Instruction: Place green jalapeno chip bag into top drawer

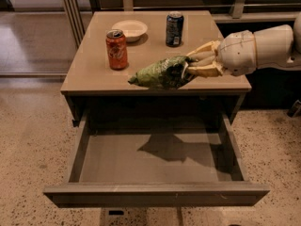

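Green jalapeno chip bag (162, 73) is seen in the one camera view at the front edge of the counter (94, 74), pinched at its right end by the tool (194, 66). The tool's pale fingers (203, 56) are pressed together on the crumpled foil, and the tool is carried in from the right of the picture on a white arm (263, 48). The bag's long axis is laid roughly level and across the picture, so that its free end is pointed away from the tool, to the left, and is dipped a little. The foil is lifted clear of the counter.

The top drawer (155, 194) is pulled open below the counter and nearer the camera, and a shadow is thrown on its grey floor beneath the bag. The green jalapeno chip bag is thus judged to need carrying toward the camera and down, with its long axis kept along the drawer's width.

An orange soda can (116, 49), a dark can (174, 28) and a small bowl (130, 29) are left farther back on the counter, well apart from the bag.
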